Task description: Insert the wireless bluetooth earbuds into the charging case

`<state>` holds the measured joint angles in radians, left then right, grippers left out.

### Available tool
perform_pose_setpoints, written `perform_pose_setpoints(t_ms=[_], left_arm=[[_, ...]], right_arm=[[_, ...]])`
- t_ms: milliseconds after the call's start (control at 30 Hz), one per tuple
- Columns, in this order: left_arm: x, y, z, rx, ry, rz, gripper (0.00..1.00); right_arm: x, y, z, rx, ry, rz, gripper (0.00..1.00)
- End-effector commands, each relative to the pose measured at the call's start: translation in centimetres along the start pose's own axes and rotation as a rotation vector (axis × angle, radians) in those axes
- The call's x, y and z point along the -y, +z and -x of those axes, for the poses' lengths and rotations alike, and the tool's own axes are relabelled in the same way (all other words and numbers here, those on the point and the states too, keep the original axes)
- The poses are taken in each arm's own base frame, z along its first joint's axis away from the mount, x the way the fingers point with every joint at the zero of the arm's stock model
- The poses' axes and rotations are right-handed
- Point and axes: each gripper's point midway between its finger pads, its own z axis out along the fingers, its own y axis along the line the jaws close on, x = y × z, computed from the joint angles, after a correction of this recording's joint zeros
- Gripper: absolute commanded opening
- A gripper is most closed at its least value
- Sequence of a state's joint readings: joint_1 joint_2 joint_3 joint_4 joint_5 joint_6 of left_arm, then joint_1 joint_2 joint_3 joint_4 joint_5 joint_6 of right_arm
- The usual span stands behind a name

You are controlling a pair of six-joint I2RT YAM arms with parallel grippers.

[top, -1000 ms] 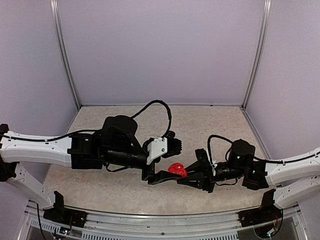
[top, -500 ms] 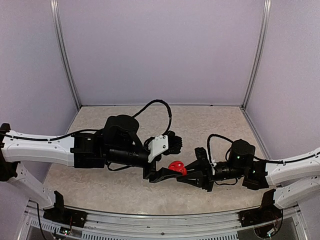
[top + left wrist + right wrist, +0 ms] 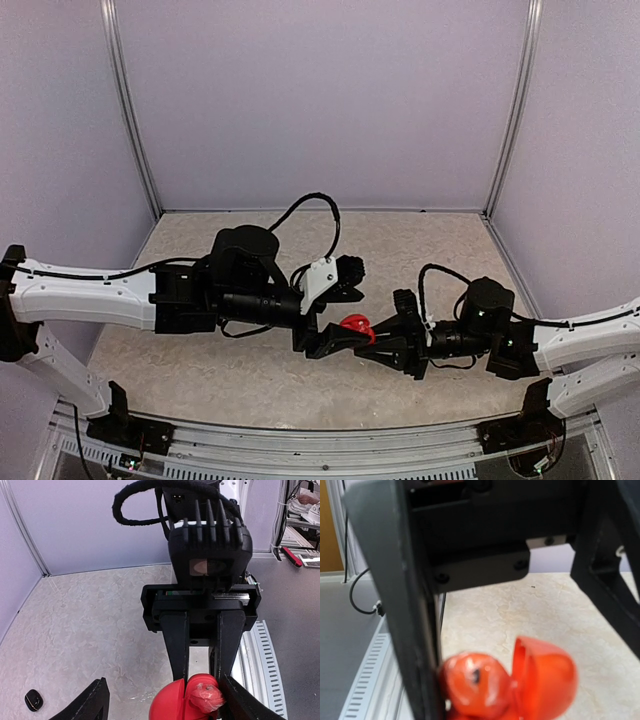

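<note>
Left wrist view: my right gripper (image 3: pixel 200 677) faces the lens, its jaws clamped on the open red charging case (image 3: pixel 172 705), which is held over the table (image 3: pixel 90 625). My left gripper (image 3: pixel 345 305) stands spread wide, its fingers (image 3: pixel 95 702) flanking the case; I cannot judge contact. A glossy red lump (image 3: pixel 206 697) sits in the case; earbud or not, I cannot tell. A small black piece (image 3: pixel 33 700) lies on the table, well apart.

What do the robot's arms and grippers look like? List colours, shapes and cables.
Both the left arm and right arm have white shell links with black joint housings. The left gripper and right gripper are black, with two tapering fingers. A black cable loops over each wrist; a white bracket sits at the left wrist.
</note>
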<state>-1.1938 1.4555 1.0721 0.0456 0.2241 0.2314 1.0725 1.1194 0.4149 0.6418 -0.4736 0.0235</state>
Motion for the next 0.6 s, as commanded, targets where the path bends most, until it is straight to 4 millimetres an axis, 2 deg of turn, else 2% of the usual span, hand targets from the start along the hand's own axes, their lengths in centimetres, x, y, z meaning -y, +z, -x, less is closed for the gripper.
perform_pose_setpoints(t_ms=[0, 267, 567], left_arm=[[-2.7, -0.1, -0.5, 0.003, -0.045, 0.082, 0.77], [-1.7, -0.1, -1.4, 0.007, -0.047, 0.032, 0.86], [-1.5, 0.1, -2.2, 0.007, -0.06, 0.005, 0.87]], right_arm=[[-2.0, -0.3, 2.7, 0.085, -0.057, 0.083, 0.0], [-2.0, -0.9, 3.7, 0.124, -0.078, 0.061, 0.0], [-2.3, -1.3, 4.2, 0.144, -0.084, 0.068, 0.0]])
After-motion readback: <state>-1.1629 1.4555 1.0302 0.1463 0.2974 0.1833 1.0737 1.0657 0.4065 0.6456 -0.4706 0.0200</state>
